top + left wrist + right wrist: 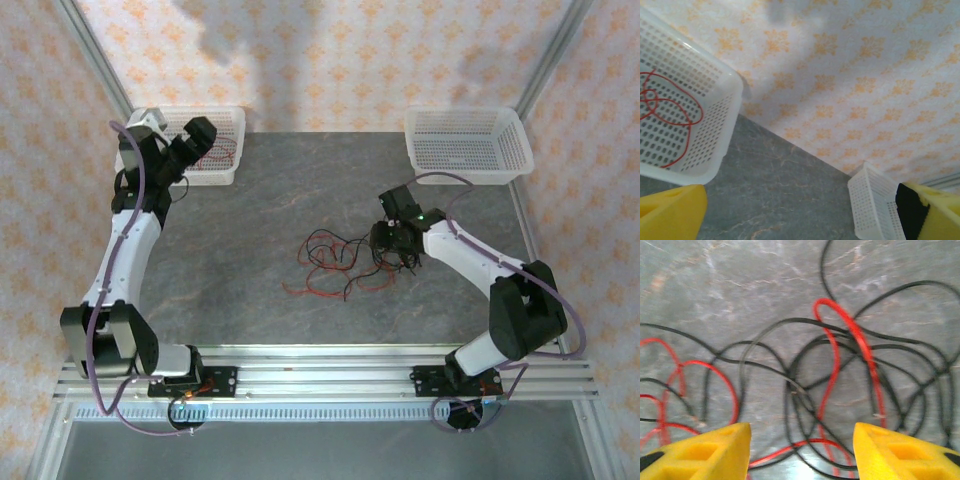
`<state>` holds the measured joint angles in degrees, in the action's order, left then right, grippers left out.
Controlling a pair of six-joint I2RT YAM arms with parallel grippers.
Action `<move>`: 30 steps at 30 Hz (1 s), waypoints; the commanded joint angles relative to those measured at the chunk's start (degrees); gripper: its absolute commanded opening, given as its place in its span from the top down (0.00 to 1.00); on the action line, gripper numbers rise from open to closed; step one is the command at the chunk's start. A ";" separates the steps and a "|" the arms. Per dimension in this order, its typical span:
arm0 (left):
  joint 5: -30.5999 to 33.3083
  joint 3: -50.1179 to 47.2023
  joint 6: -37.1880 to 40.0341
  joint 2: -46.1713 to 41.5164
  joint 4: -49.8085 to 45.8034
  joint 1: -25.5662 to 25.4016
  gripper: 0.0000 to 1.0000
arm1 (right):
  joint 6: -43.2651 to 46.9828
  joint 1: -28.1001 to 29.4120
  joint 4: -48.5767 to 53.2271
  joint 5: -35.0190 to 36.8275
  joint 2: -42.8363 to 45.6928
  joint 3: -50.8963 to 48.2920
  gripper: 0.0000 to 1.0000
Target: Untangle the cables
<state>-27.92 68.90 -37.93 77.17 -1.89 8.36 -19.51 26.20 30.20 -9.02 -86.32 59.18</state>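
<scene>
Right gripper (802,442) spread, nothing pinched, hanging low over the tangled cables (790,390) on the table (715,280). A red loop (832,340) and several black strands (900,350) run under the gap, so it looks lined up to pick out one strand, with a risk of catching two. In the top view the pile is mid-table, just left of this gripper. Left gripper (802,212) is also wide apart and empty, up by the left basket (735,85), which already holds one red cable (670,107), so that's likely the drop spot for reds. Right basket (465,172) is presumably for blacks.
</scene>
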 commanded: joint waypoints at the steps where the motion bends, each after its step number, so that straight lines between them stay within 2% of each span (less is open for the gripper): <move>1: 3.96 -2.73 0.68 -4.31 0.09 0.34 0.03 | -6.73 0.08 -7.71 -6.62 -2.14 -1.57 0.41; 6: 5.67 -6.13 1.63 -7.09 -1.17 0.33 0.03 | -17.49 0.17 -15.01 -6.44 -6.52 -2.49 0.40; 11: 5.07 -8.52 1.63 -7.30 -0.58 0.31 0.03 | -22.92 0.17 -18.90 -3.40 -9.53 -2.40 0.41; 24: 5.00 -10.15 1.81 -6.79 0.39 0.23 0.03 | -27.60 1.46 -24.77 0.49 -16.33 -2.58 0.49; 30: 5.22 -10.02 1.72 -6.79 0.18 -0.01 0.04 | -27.35 2.85 -25.63 3.14 -18.59 -0.76 0.61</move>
<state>-23.33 59.37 -37.06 70.54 -2.31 8.36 -46.50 28.12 5.63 -8.99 -103.26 57.23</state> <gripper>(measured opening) 0.960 0.401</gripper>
